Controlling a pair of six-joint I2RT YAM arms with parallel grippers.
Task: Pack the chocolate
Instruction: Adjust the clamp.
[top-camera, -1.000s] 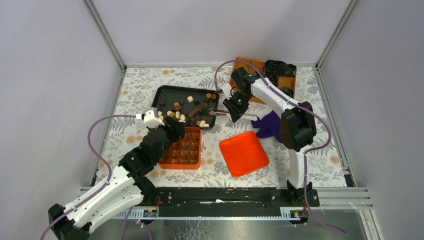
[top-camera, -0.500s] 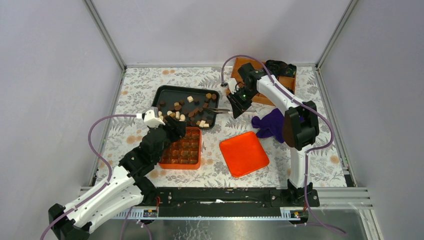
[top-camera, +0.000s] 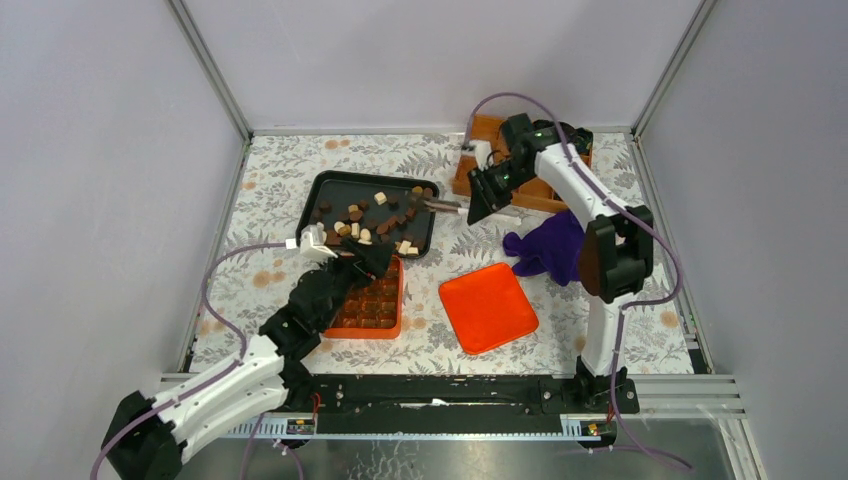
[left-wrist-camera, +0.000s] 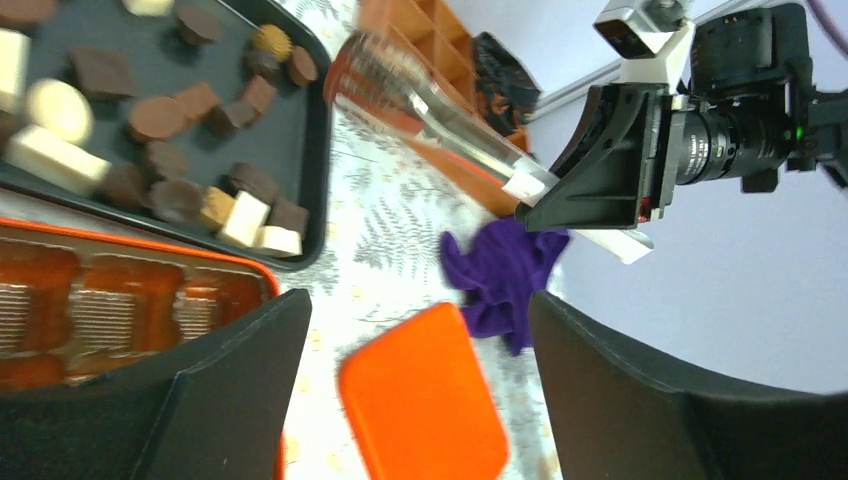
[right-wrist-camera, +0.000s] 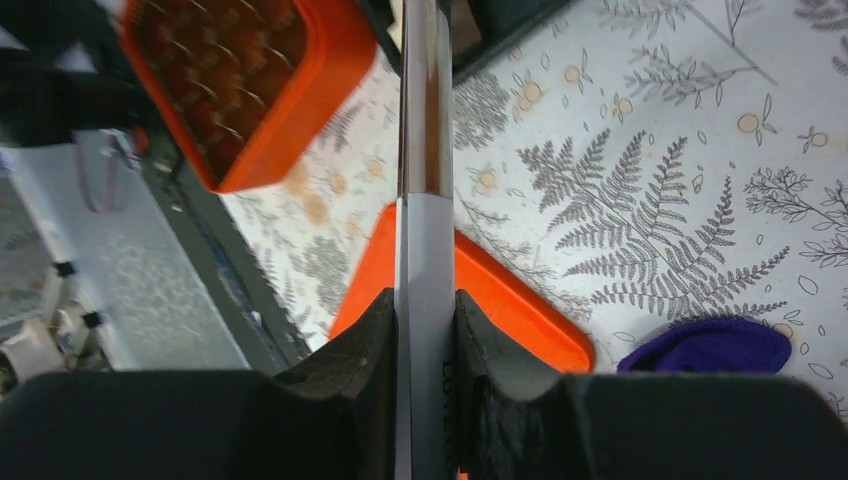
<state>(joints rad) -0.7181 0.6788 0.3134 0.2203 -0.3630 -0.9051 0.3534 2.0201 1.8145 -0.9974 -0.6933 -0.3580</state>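
Chocolate (top-camera: 355, 213): many loose pieces, one black tray (top-camera: 335, 190), one orange lid (top-camera: 487, 307)

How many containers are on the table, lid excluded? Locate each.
3: the black plastic tray of chocolates at centre-back; the orange compartmented box beside its near edge, partly under the left arm; the orange-brown divided crate at the back right. None seems hidden.

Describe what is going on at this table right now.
Two robot arms are packing chocolate. The right gripper is shut on metal tongs, whose tips reach over the right edge of the black tray of loose chocolates. The left gripper hangs open and empty above the orange box next to the tray. An orange lid lies apart on the table, a purple cloth near it.
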